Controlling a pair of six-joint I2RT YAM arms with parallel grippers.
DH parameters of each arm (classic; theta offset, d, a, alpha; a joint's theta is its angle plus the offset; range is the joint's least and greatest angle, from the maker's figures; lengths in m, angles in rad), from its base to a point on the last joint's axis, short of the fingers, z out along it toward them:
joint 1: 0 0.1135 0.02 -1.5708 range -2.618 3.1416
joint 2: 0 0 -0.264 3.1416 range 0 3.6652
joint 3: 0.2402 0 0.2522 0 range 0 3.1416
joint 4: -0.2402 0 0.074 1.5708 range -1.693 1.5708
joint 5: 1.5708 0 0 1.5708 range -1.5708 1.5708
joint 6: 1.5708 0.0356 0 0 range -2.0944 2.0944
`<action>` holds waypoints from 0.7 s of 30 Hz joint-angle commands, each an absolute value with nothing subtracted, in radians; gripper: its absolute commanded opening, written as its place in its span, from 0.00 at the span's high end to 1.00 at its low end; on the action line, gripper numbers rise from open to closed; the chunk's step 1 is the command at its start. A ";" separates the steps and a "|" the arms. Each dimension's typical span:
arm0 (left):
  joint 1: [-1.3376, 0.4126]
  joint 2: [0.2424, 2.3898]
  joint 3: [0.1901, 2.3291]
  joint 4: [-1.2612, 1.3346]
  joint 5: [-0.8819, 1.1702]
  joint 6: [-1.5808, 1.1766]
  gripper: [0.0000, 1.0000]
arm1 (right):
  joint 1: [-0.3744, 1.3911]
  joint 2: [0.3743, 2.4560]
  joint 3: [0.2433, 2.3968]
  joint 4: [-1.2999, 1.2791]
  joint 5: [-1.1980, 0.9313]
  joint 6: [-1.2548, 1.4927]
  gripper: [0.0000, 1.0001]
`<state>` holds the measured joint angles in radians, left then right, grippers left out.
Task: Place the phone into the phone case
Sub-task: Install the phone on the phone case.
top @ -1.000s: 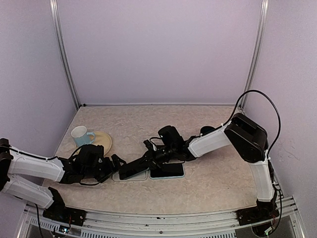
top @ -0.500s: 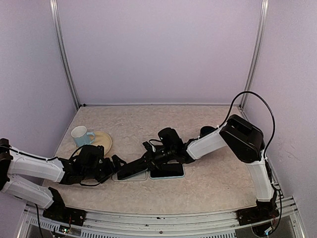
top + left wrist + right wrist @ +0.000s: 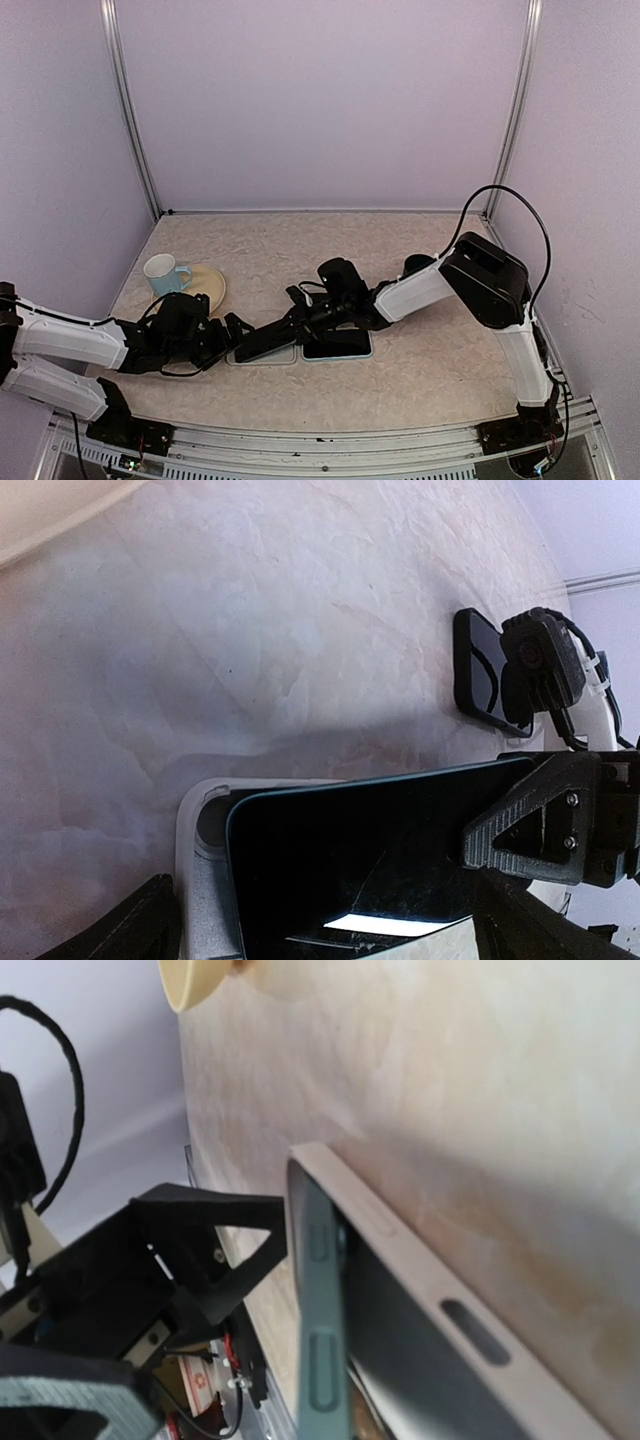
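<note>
Black phone (image 3: 268, 340): hardly different from second ago; sits tilted, left end resting on case (image 3: 285, 357), right end raised above it. Pinched tight by right gripper (image 3: 297, 322). Left gripper (image 3: 232, 335): fingers spread wide at case's left end, unmoved. Suggests seating stalled; needs lowering flat into case.

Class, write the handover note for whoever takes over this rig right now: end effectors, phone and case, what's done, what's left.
Right end effector: shut on the phone.
Left end effector: open, at the left end of the phone case.
Phone: tilted over the phone case, not lying flat in it.
Done: phone brought to the case.
Left: press it in fully, then release.
</note>
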<state>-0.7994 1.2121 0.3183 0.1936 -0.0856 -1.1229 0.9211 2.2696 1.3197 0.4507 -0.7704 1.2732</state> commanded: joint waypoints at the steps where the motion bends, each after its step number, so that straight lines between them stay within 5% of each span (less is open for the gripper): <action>1: -0.814 1.214 0.316 0.229 -0.052 -1.123 0.01 | 0.949 2.308 1.352 0.426 -0.744 1.256 1.00; 21: -0.845 1.307 0.336 0.320 -0.021 -1.129 0.01 | 0.951 2.337 1.353 0.462 -0.768 1.264 1.00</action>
<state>-0.8219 1.2743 0.3187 0.2745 -0.1059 -1.1213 0.9245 2.2910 1.3327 0.4831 -0.7586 1.2728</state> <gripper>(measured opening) 0.989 0.057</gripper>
